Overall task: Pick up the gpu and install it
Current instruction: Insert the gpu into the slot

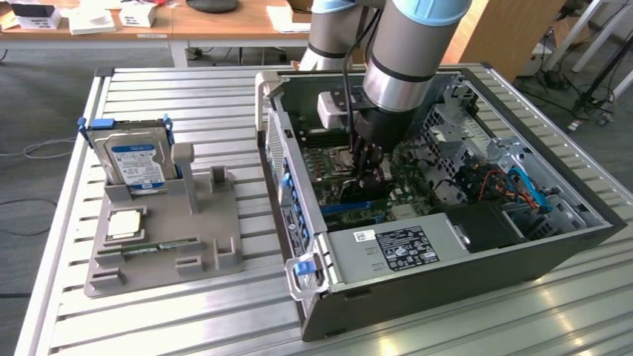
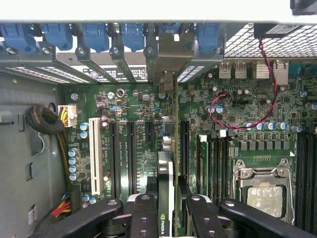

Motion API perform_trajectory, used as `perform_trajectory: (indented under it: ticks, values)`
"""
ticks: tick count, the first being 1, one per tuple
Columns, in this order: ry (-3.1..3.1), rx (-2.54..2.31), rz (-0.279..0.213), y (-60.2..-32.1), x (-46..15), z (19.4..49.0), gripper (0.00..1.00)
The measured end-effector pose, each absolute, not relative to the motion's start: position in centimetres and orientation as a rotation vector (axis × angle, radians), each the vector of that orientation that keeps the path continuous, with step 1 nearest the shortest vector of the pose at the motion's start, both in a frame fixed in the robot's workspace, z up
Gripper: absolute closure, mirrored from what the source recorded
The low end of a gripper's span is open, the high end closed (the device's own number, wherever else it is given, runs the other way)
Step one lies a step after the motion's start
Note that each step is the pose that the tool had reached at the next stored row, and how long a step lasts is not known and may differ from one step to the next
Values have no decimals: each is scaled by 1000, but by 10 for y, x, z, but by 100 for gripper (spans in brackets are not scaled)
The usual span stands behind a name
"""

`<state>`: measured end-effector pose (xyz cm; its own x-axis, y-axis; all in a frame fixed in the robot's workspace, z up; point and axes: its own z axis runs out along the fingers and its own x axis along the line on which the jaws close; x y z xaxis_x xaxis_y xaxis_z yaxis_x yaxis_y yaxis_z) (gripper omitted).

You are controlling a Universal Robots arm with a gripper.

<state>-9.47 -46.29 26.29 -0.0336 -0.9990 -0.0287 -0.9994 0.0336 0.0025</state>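
I see the gpu point(image 2: 166, 198) edge-on, low centre in the wrist view, long axis running up toward the case's rear slots, thin, dark, tan-bracketed; my gripper point(image 2: 168, 213) clamps it above the motherboard point(image 2: 133, 114).

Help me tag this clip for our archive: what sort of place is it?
Probably a robotics lab or test workshop: an open computer case lies on a slatted metal table, a grey parts fixture holds a hard drive, and office desks stand behind.

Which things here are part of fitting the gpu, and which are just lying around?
In the job:
gpu, edge-on, clamped in the gripper
motherboard
computer case

Lying about:
hard drive
grey holder
memory stick
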Motion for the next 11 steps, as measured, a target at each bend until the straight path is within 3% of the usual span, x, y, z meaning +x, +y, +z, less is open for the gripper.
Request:
perform_trajectory:
  ticks: [11]
  values:
    - [2246,-2171,36,-463,-95,263,73]
